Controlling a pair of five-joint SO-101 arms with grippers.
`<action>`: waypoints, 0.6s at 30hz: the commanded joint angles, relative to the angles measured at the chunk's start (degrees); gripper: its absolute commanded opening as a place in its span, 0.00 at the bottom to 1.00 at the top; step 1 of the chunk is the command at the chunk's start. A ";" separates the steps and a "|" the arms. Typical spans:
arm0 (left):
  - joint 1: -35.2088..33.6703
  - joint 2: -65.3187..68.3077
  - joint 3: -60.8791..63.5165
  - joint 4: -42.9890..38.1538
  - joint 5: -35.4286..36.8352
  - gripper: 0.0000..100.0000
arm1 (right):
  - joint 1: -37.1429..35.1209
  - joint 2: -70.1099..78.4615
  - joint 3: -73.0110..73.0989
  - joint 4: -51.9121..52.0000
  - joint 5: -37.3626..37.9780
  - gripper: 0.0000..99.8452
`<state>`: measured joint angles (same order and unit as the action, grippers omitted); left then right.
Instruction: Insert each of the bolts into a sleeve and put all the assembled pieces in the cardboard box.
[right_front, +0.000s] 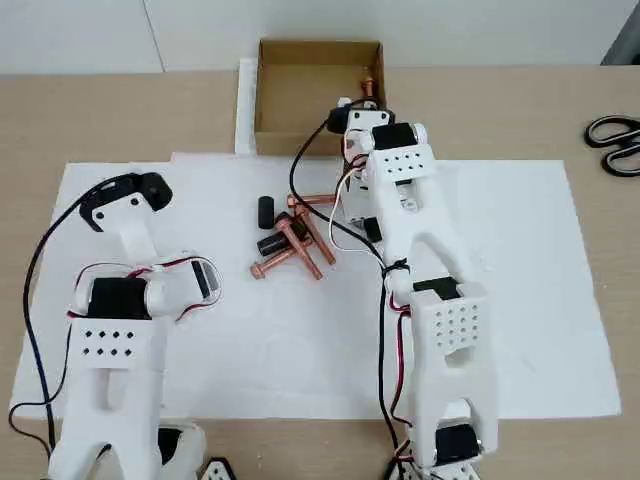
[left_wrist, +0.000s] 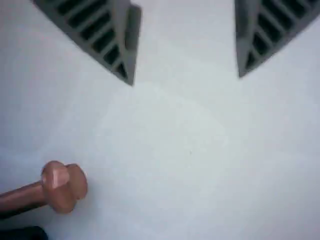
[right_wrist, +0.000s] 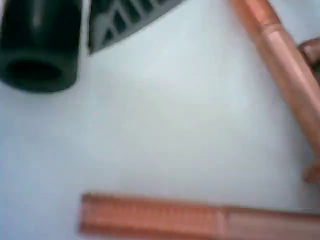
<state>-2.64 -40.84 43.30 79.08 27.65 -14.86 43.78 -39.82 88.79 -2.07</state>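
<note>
Several copper bolts (right_front: 300, 245) lie crossed in a pile on the white paper, with a black sleeve (right_front: 265, 212) upright beside them and another (right_front: 270, 243) among them. The cardboard box (right_front: 262, 100) stands at the back, a copper piece (right_front: 368, 86) in its far right corner. My left gripper (left_wrist: 186, 79) is open over bare paper, a bolt head (left_wrist: 64, 186) just ahead of it. My right arm (right_front: 400, 190) leans over the paper's right half. Its wrist view has a black sleeve (right_wrist: 40, 45) and two bolts (right_wrist: 200, 217) (right_wrist: 282, 65) close up.
Scissors (right_front: 612, 143) lie at the table's right edge. A white strip (right_front: 245, 110) rests against the box's left wall. The white paper sheet (right_front: 300, 350) has open room toward the front. Cables hang from my right arm near the pile.
</note>
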 joint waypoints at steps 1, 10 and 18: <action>0.18 -0.53 -0.40 -0.26 0.26 0.13 | -0.31 -0.22 -2.55 -0.22 -0.53 0.19; 0.18 -0.53 -0.31 -0.26 0.26 0.13 | -0.75 5.49 -2.90 -3.82 0.00 0.19; 0.18 -0.53 -0.31 0.00 0.26 0.13 | -3.03 1.80 -2.99 -2.59 4.13 0.19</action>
<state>-2.64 -40.84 43.30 79.08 27.65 -16.26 48.09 -41.49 87.30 0.31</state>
